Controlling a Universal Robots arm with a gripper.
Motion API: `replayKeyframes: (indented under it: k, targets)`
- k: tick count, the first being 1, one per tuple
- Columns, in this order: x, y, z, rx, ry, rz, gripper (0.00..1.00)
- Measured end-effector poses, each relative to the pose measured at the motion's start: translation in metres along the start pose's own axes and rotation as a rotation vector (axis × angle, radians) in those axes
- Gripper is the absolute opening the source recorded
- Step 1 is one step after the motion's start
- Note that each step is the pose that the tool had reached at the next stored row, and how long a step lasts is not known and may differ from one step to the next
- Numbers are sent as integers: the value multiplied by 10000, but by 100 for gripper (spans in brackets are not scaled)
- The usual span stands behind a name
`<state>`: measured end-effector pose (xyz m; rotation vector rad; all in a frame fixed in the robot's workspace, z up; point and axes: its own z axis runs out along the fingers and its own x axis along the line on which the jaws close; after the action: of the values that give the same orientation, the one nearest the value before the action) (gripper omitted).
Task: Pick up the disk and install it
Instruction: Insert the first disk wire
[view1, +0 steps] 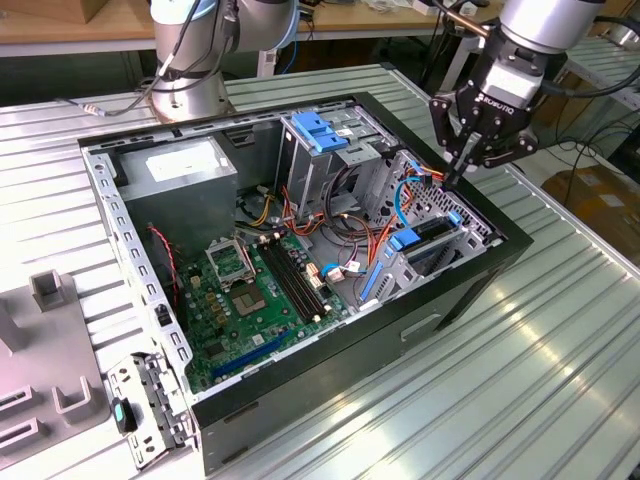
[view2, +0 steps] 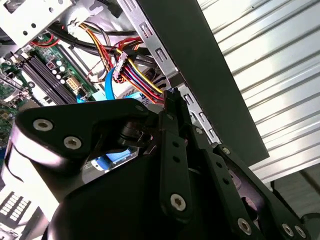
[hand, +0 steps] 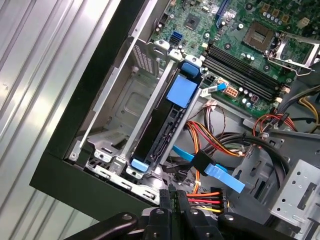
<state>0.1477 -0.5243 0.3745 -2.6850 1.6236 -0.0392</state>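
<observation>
The disk (hand: 161, 131) stands on edge in the metal drive cage at the corner of the open computer case (view1: 470, 290). It is a dark slab with blue rails and a blue tab (hand: 181, 91). In the exterior view the disk (view1: 432, 230) sits in the cage near the case's right wall. My gripper (view1: 453, 177) hangs just above that wall, a little beyond the disk, with its black fingers closed on a black cable connector. The first wrist view shows the fingertips (hand: 168, 200) over a bundle of red and yellow wires. In the second wrist view the gripper (view2: 172, 97) hovers by the case's rim.
The case holds a green motherboard (view1: 255, 290), a grey power-supply box (view1: 180, 165), a blue bracket (view1: 320, 130) in the upper bay and loose orange, red and blue cables (hand: 215, 147). Grey fixtures (view1: 50, 340) lie at the exterior view's left. The arm's base (view1: 190, 70) stands behind the case.
</observation>
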Motion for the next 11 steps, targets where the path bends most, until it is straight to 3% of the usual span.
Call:
replayKeyframes:
  k: [8,11]
  targets:
    - [-18,35,9,-16,13,838,16]
    - [-20,36,15,-31,27,1537,16]
